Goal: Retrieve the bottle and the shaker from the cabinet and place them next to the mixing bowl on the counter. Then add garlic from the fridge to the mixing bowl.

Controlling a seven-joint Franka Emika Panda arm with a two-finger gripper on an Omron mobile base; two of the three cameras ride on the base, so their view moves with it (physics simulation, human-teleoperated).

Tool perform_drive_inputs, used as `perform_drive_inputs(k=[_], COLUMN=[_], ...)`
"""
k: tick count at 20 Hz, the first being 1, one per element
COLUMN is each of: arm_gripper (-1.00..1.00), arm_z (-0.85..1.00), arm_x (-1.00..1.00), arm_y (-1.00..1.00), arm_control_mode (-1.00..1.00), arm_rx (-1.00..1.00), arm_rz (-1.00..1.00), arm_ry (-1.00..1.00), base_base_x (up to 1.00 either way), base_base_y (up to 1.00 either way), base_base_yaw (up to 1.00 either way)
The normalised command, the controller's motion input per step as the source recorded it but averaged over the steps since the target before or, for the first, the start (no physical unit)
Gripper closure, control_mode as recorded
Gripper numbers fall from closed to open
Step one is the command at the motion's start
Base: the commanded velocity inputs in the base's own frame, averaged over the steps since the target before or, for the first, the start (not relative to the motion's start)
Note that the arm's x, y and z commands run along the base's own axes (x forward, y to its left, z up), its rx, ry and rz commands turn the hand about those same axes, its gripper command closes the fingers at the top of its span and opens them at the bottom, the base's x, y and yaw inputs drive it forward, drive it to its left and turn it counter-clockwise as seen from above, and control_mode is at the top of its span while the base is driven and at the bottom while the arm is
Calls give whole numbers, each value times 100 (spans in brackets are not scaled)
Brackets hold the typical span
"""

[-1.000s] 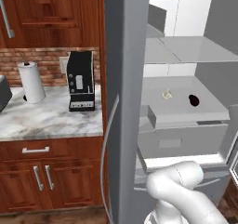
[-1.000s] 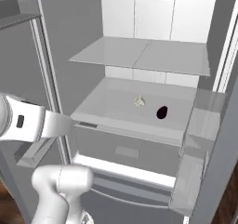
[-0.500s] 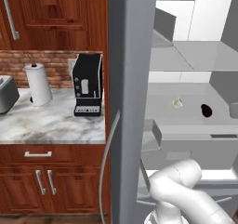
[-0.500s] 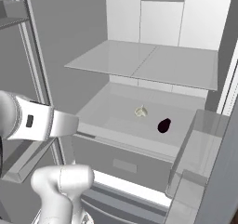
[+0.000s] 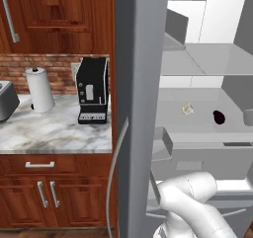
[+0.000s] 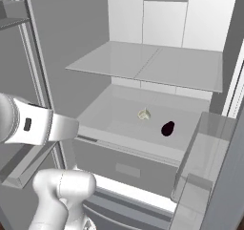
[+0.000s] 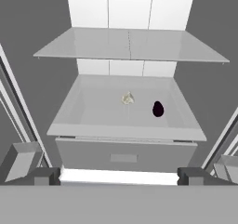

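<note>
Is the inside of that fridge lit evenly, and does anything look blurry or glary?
Hand view: the fridge back wall is bright white, and the garlic and the dark item look soft-edged. Right base view: a bright strip glows under the drawer. Left base view: the counter is flatly lit, no glare.

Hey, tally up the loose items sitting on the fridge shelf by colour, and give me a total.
Pale off-white: 1, the garlic
Dark purple-black: 1, a small oval lump
Total: 2, both lying apart on the same fridge shelf
</note>
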Motion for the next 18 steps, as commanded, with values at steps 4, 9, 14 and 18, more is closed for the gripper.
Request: perform_drive_inputs(k=[4,9,14,18], arm_gripper=[-100,-100,-100,-100], arm_z=[0,0,0,-11], arm_x=[0,0,0,-28], arm_y=[0,0,0,0], arm_control_mode=[100,100,100,-100], arm_rx=[0,0,0,0], arm_rz=[0,0,0,0], arm_ry=[0,0,0,5], base_base_x=[0,0,-5,-3], base_base_y=[0,0,0,0], base_base_yaw=[0,0,0,0])
